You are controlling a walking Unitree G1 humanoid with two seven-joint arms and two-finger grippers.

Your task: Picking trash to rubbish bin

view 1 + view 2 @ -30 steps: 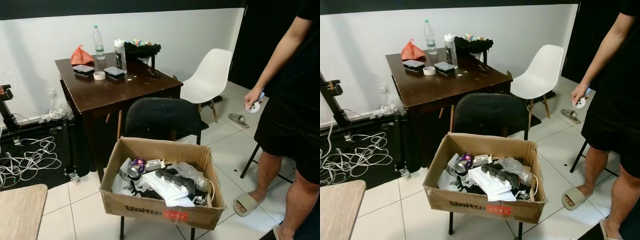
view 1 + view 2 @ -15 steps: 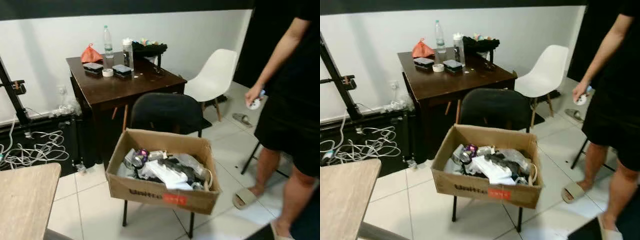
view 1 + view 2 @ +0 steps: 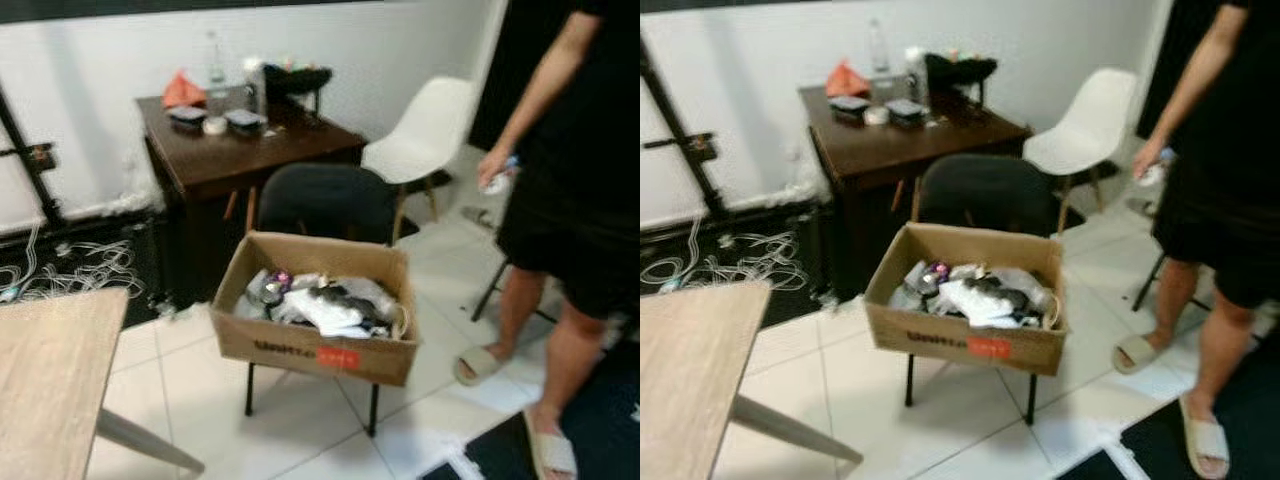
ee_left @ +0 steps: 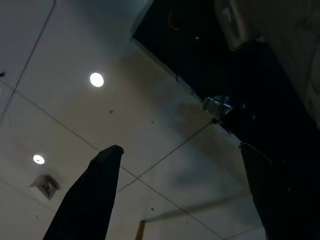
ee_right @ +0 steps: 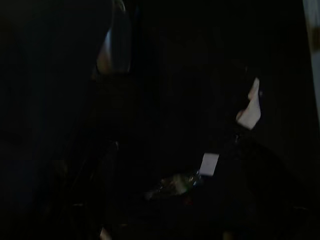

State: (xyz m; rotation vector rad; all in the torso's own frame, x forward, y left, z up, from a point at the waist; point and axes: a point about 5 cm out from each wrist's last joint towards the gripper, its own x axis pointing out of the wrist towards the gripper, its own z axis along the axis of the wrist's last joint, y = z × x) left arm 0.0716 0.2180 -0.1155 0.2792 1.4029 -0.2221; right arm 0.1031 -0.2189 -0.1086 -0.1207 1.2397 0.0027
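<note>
Centre of the frame: an open cardboard box (image 3: 312,350) resting on a black chair (image 3: 322,203), heaped with trash (image 3: 322,303) such as crumpled plastic, white paper and a purple can; serving, by the look of it, as the rubbish bin; no loose litter clearly made out on the white floor tiles (image 3: 190,380) through the blur.

Upper left: a dark wooden table (image 3: 245,150) with bottles and small cases; a white chair (image 3: 425,135) at upper right; a person (image 3: 570,200) down the right edge, hand (image 3: 492,170) holding something small and pale; a light wooden tabletop (image 3: 45,385) at lower left; white cables (image 3: 70,275) at the left edge on dark flooring.

Left gripper (image 4: 180,195) pointed down at the floor, its two black fingers (image 4: 87,200) set wide apart and empty; right wrist view almost black, so finger state of the right gripper impossible to tell.

Step in hand, judging by the blur: walking and searching for a piece of trash; best done by slowing to steady the picture, scanning the floor and the light tabletop before any reach, keeping well apart from the person's feet and the chair legs, and remembering where the box stands for the return trip.

Against half a second ago: whole scene smaller and softer, more of the light tabletop in view at lower left, more floor below the box; a camera shift, not a move of the box or its contents.
</note>
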